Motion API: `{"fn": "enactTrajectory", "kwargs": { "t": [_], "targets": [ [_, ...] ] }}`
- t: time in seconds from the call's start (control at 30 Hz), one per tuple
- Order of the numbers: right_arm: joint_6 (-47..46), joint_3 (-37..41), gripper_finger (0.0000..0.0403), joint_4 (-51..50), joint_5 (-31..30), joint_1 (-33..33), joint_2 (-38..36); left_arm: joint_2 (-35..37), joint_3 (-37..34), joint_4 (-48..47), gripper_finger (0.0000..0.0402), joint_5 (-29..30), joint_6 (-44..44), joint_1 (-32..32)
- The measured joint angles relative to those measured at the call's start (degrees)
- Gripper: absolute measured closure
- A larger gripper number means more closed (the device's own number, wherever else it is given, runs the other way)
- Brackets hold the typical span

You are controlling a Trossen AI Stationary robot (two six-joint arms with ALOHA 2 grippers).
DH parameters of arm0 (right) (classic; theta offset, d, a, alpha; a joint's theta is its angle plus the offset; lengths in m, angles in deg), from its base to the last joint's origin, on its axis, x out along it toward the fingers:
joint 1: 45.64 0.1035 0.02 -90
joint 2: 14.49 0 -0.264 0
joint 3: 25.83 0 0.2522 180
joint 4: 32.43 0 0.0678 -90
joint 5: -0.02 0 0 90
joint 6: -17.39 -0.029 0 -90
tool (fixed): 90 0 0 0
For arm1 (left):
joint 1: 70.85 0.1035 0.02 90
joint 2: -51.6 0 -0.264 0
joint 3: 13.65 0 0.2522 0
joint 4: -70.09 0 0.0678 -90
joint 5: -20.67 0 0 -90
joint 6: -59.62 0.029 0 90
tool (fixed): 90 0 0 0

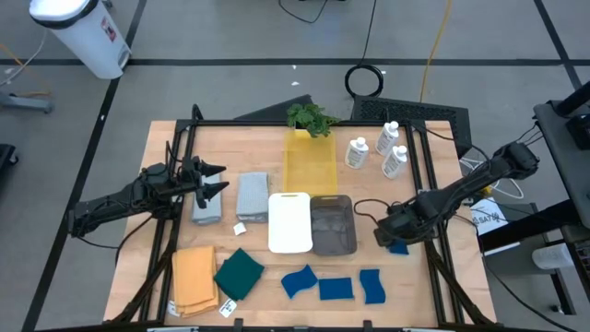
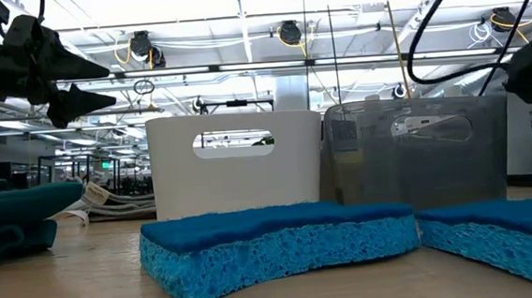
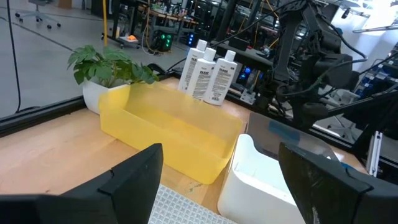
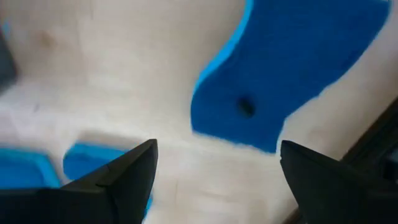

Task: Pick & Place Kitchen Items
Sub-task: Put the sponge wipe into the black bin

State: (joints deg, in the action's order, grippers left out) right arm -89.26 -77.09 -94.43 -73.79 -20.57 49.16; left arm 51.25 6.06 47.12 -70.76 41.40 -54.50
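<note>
Three blue sponges (image 1: 336, 289) lie flat in a row near the table's front edge. A further blue sponge (image 4: 292, 68) lies flat on the wood at the right, beside the grey bin (image 1: 333, 224). My right gripper (image 1: 392, 235) hangs open just above it, pointing steeply down, with nothing between its fingers (image 4: 118, 180). My left gripper (image 1: 214, 182) waits open and level at the table's left, above the grey cloths (image 1: 252, 195). An orange-tan cloth (image 1: 194, 279) and a dark green cloth (image 1: 240, 273) lie at the front left. Three white bottles (image 1: 388, 148) stand at the back right.
A yellow bin (image 1: 309, 164), a white bin (image 1: 289, 221) and the grey bin stand mid-table. A leafy plant (image 1: 311, 117) sits behind the yellow bin. A black frame (image 1: 433, 184) runs along the table's edges. A cable (image 1: 369, 207) lies on the wood by the right arm.
</note>
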Motion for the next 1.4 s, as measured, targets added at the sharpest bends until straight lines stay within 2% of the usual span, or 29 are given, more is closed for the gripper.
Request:
{"fn": "enactTrajectory", "kwargs": {
  "t": [0.13, 0.23, 0.53, 1.1, 1.23, 1.4],
  "targets": [
    [-0.24, -0.02, 0.0090, -3.45, 0.19, 0.31, 3.06, -0.02, -0.01, -0.02, 0.0078, -0.01, 0.00, 0.00],
    [-0.29, -0.02, 0.0090, -4.94, -2.61, 0.29, 5.43, -0.01, -0.02, -0.01, 0.0078, -0.02, 0.00, 0.00],
    [0.63, 1.27, 0.0090, 0.83, -4.83, 0.29, 12.16, -0.02, -0.01, -0.02, 0.0078, -0.02, 0.00, 0.00],
    [-1.96, 10.34, 0.0091, 5.19, -7.88, 0.42, 12.88, -0.02, -0.01, -0.02, 0.0078, -0.02, 0.00, 0.00],
    [-1.70, 10.51, 0.0108, 5.38, -8.47, 0.66, 12.71, -0.02, 0.01, -0.01, 0.0078, -0.01, 0.00, 0.00],
    [-1.46, 10.72, 0.0160, 5.96, -9.00, 0.66, 12.03, -0.02, 0.01, -0.02, 0.0078, -0.02, 0.00, 0.00]
  ]
}}
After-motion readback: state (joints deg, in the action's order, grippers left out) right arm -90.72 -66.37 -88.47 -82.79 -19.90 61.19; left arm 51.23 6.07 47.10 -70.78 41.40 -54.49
